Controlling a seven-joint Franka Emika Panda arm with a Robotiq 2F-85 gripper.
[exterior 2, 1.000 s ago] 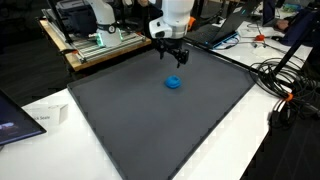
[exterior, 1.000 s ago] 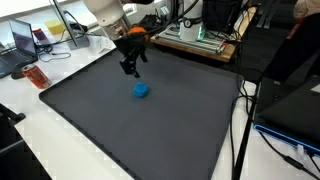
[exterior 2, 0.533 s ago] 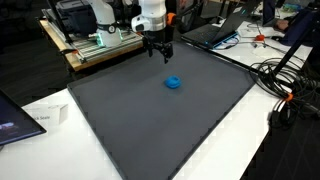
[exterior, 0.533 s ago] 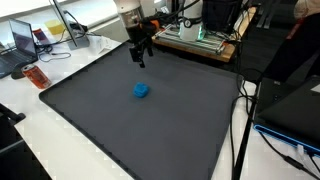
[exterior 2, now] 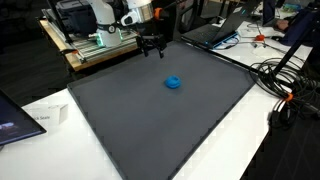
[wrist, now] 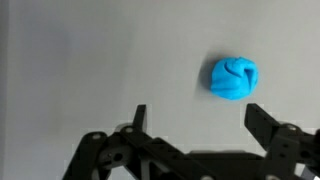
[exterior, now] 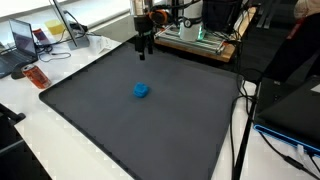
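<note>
Jaws wide and empty over the dark grey surface's edge; crumpled blue lump lies well apart, mid-surface.

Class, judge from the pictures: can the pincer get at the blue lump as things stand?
Probably yes. The pincer hangs open near the edge of the mat, apart from the blue lump. Nothing stands between them, so the way looks free.

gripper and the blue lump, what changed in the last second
The gripper drew back from the blue lump toward the far edge of the dark mat. It took hold of nothing; its jaws stand open and empty. The lump lies where it lay on the mat.
</note>
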